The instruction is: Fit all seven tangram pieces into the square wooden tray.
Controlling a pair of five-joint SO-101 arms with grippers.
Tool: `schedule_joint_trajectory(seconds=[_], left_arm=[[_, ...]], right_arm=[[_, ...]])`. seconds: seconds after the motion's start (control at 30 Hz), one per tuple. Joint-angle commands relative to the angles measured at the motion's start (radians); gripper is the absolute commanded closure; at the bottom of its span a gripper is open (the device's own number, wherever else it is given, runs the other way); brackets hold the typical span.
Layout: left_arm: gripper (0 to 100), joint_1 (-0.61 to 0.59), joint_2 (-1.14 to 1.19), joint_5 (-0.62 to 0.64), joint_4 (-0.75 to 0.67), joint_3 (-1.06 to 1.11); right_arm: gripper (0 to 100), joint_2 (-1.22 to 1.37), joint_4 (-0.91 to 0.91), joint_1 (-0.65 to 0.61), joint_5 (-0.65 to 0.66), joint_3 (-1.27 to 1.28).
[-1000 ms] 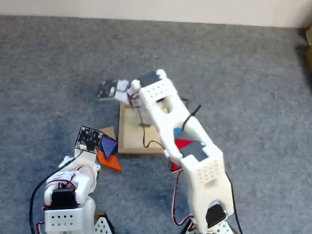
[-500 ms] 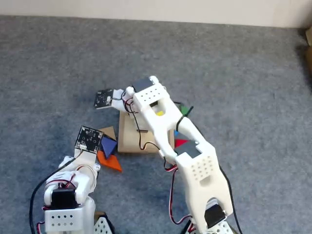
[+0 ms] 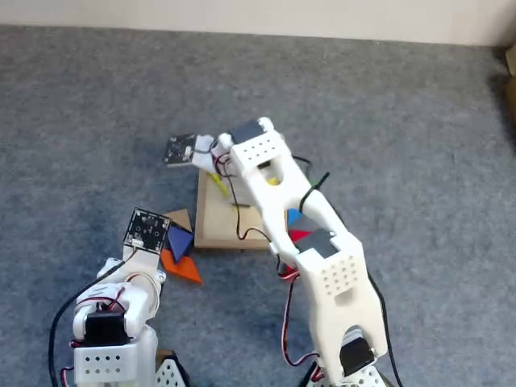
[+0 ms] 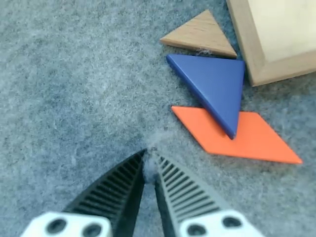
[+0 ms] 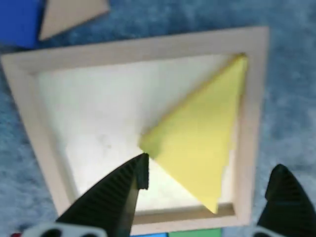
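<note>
Right gripper (image 3: 211, 168), seen from above, has swung back over our square wooden tray (image 3: 214, 235). Left wrist: left gripper (image 4: 149, 163) pinched together over grey carpet (image 4: 74, 74). Right wrist: jaws gape over the yellow triangular piece (image 5: 202, 143) inside the tray; we judge it placed

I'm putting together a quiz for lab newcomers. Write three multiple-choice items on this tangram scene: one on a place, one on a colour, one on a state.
1. Where is the yellow triangle?
A) inside the tray
B) beside it
C) under it

2. What colour is the piece lying partly on the orange parallelogram?
A) green
B) blue
C) red

3. The left claw is:
A) wide open
B) shut on the orange piece
C) shut, empty

Answers:
1 A, the right wrist view shows it within the rim.
2 B, the blue triangle overlaps its edge.
3 C, its fingertips meet with nothing between them.
</note>
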Motion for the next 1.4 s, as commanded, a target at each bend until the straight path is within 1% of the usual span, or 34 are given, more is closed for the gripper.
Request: schedule_joint_trajectory(seconds=[0.0, 0.17, 0.3, 0.33, 0.47, 0.67, 0.83, 0.93, 1.07, 1.13, 1.27, 1.37], left_arm=[[99, -0.010, -0.005, -0.008, -0.018, -0.002], [99, -0.010, -0.005, -0.008, -0.018, -0.002], [99, -0.010, -0.005, -0.008, -0.018, -0.002], [99, -0.010, -0.005, -0.008, -0.018, -0.002], [99, -0.010, -0.005, -0.008, -0.018, -0.002], [99, -0.010, -0.005, -0.008, -0.018, -0.002], [99, -0.010, -0.005, -0.008, -0.018, -0.002], [99, -0.010, -0.005, -0.008, -0.018, -0.002], [99, -0.010, -0.005, -0.008, -0.018, -0.002], [99, -0.010, -0.005, -0.008, -0.018, -0.002], [99, -0.010, -0.005, -0.008, -0.020, -0.002], [99, -0.010, -0.005, -0.008, -0.020, -0.002]], right_arm=[[64.3, -0.024, -0.016, 0.031, 0.008, -0.077], [64.4, -0.031, -0.002, 0.056, 0.006, -0.076], [64.4, -0.102, 0.116, 0.070, 0.002, -0.104], [64.5, -0.130, 0.157, 0.074, -0.026, -0.110], [64.5, -0.240, 0.269, 0.105, -0.238, -0.107], [64.5, -0.332, 0.377, 0.194, -0.551, -0.091], [64.5, -0.337, 0.386, 0.257, -0.801, 0.021], [64.5, -0.338, 0.372, 0.257, -0.887, 0.117], [64.5, -0.341, 0.323, 0.245, -0.898, 0.228], [65.1, -0.343, 0.300, 0.243, -0.870, 0.271], [71.9, -0.371, 0.249, 0.240, -0.816, 0.346], [72.1, -0.458, 0.185, 0.239, -0.807, 0.458]])
